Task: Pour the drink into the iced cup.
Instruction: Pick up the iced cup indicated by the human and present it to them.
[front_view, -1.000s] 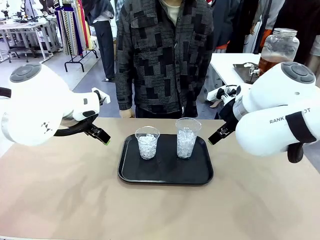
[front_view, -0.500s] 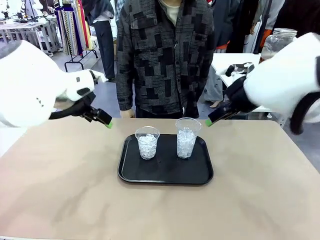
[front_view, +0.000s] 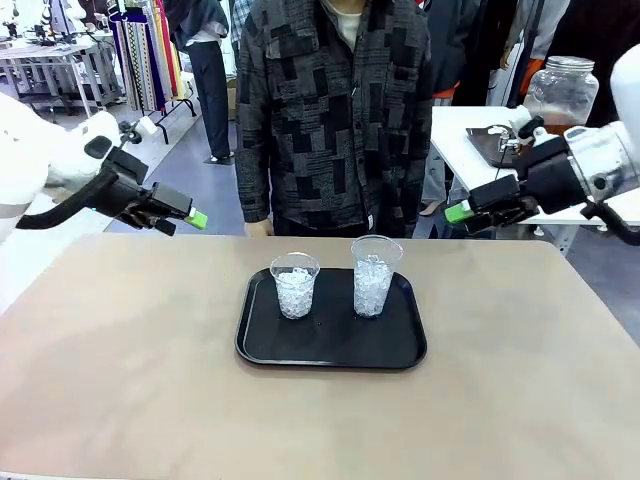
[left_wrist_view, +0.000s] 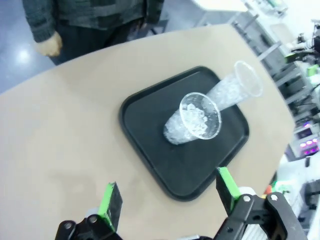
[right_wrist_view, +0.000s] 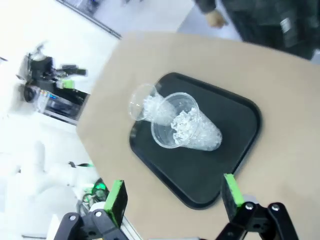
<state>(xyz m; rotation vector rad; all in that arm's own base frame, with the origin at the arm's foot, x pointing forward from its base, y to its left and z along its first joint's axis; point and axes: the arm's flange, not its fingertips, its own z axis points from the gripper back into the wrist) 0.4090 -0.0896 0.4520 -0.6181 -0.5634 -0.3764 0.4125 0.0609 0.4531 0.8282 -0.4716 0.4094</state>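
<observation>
a: where is the drink (front_view: 562, 117)?
b: amber, in a clear glass jar (front_view: 560, 85) far right, just behind the right gripper (front_view: 458, 211).
a: and the grippers?
b: left gripper (front_view: 196, 218) and right one both stand wide open and empty, apart from the ribbed clear iced cups (front_view: 374, 277) on the black tray (front_view: 330, 352).

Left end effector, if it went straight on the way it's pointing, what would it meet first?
Probably the black tray, at its near rim, or the shorter iced cup on it; the open left end effector aims down at them, depth unclear.
</observation>
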